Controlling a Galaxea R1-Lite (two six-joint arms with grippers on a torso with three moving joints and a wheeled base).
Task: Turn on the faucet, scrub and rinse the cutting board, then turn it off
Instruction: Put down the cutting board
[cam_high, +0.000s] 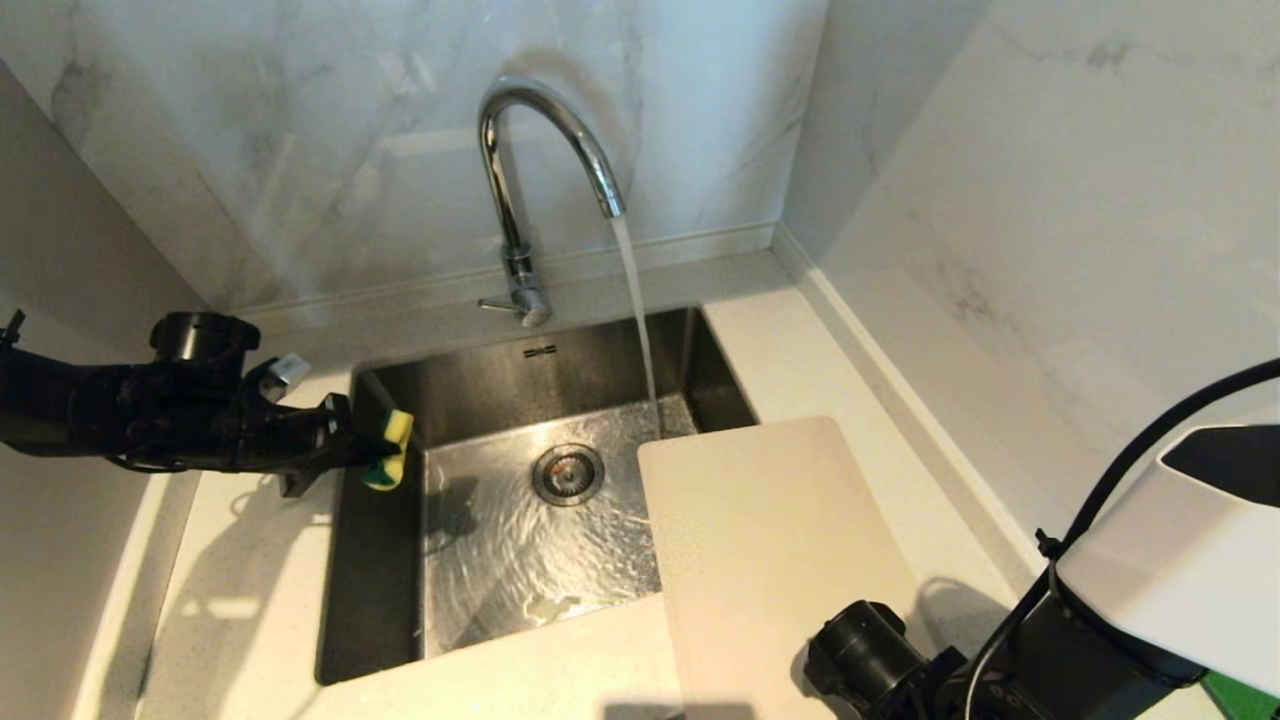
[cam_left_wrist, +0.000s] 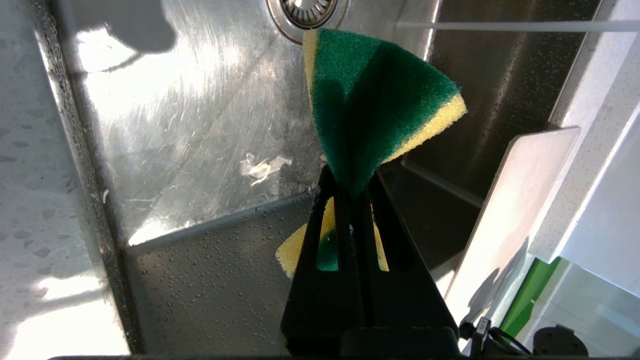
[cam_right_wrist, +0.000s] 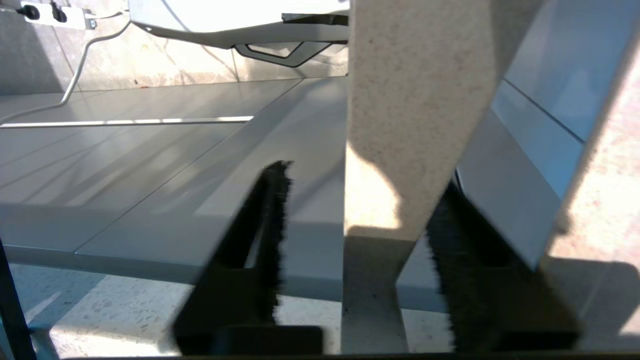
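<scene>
The chrome faucet (cam_high: 512, 170) stands behind the sink, and a stream of water (cam_high: 640, 330) runs from its spout. Its thin side lever (cam_high: 497, 304) sticks out at the base. The off-white cutting board (cam_high: 775, 545) lies flat over the sink's right rim and the counter, also seen as cutting board (cam_left_wrist: 520, 210). At the sink's left rim my left gripper (cam_high: 362, 452) is shut on a green-and-yellow sponge (cam_high: 392, 448), folded between the jaws of that gripper (cam_left_wrist: 350, 187) as sponge (cam_left_wrist: 370, 95). My right gripper (cam_right_wrist: 360, 240) is open and holds nothing, below the counter's front edge (cam_right_wrist: 400, 100).
The steel sink (cam_high: 560, 375) is wet, with a round drain (cam_high: 568, 473) and a small white scrap (cam_left_wrist: 262, 167) on its floor. Marble walls close in behind and on the right. My right arm (cam_high: 880, 665) shows at the near right. Grey cabinet fronts (cam_right_wrist: 150, 165) face the right gripper.
</scene>
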